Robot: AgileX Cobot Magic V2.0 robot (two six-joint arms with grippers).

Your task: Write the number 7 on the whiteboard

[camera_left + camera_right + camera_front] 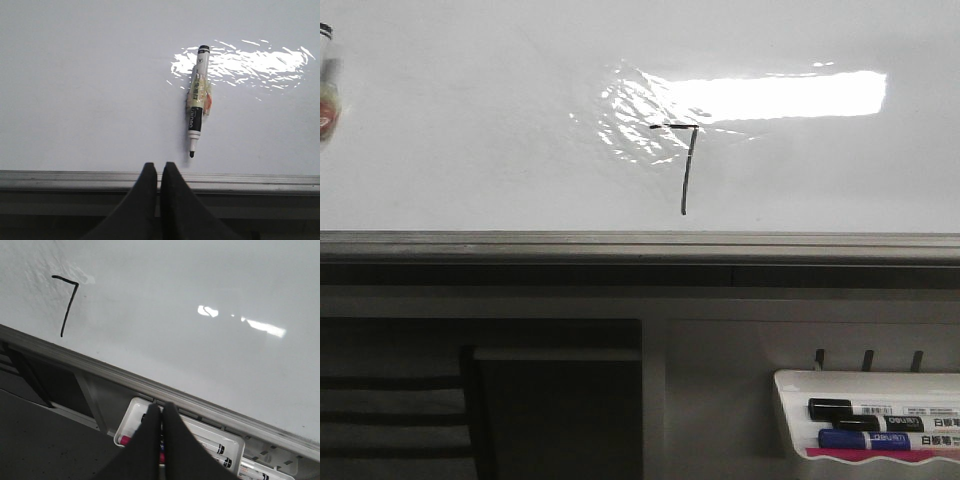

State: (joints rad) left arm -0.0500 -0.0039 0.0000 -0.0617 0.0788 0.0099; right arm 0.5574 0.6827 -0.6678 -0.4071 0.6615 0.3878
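The number 7 (686, 165) is a thin black stroke on the whiteboard (470, 120), beside a wrinkled film patch and a bright reflection. It also shows in the right wrist view (67, 305). A black-and-white marker (197, 97), uncapped with its tip down, is stuck flat on the whiteboard (75, 75); in the front view the marker (326, 95) sits at the far left edge. My left gripper (160, 167) is shut and empty, below the marker at the bottom rail. My right gripper (161, 409) is shut and empty over the marker tray. Neither gripper shows in the front view.
A grey metal rail (620, 245) runs along the board's bottom edge. A small white tray (790, 400) at the lower right holds black and blue markers (880, 425); the tray also shows in the right wrist view (131, 412). A dark shelf opening (550, 410) lies below left.
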